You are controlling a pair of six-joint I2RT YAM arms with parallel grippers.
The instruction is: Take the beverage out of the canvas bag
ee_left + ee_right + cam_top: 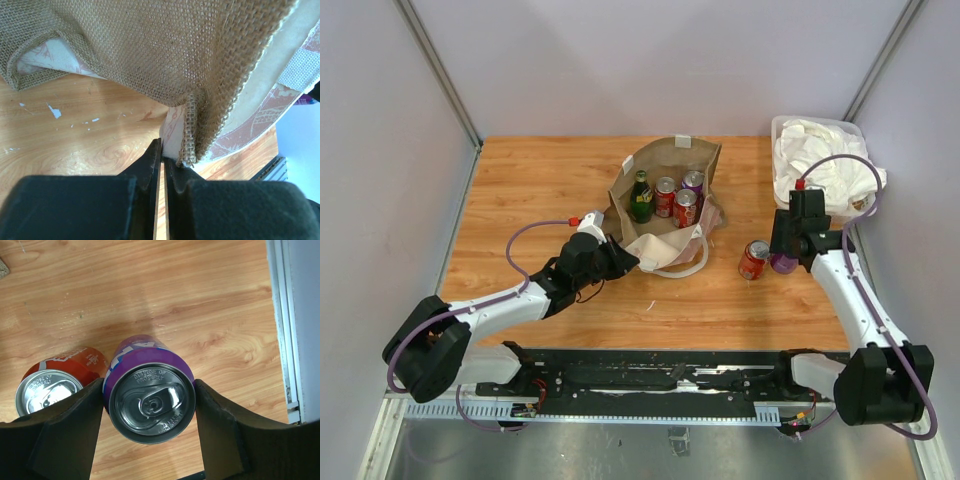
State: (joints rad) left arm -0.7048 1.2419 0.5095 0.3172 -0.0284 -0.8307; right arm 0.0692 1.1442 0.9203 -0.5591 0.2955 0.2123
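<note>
1. Pinching the lower corner hem of the tan-brown canvas bag [150, 50] with white looped handles, the left gripper [162, 159] has its black fingers [147, 167] drawn almost together. Only the woven fabric edge and a sliver of pale reddish-printed panel sit between the tips.
2. The bag lies directly ahead of the left gripper on the light wooden table [540, 180]. Its mouth is open upward and its coarse weave spreads up and away from the fingertips in the wrist view.
3. The right gripper [150, 390] is clamped on a purple aluminium can [150, 400]. One black pad [75, 430] sits on each side, both against the can wall, and the silver pull-tab top faces the wrist camera.
4. That purple can is out of the bag, between the right gripper's fingers, with the bag well off to this gripper's left. I cannot tell whether the can's base touches the table.
5. An orange-red aluminium can [50, 387] stands upright just outside the right gripper's bag-side finger, close beside the purple can. Whether it touches the finger is unclear.
6. Inside the bag, ahead of the left gripper and packed close together, stand four upright drinks:
   - a dark green glass bottle [640, 196]
   - two red cans [665, 197]
   - a second purple-topped can [693, 181]
7. A clear plastic bin [810, 119] holding white cloths [820, 160] sits just beyond the right gripper, by the table's far right corner.
</note>
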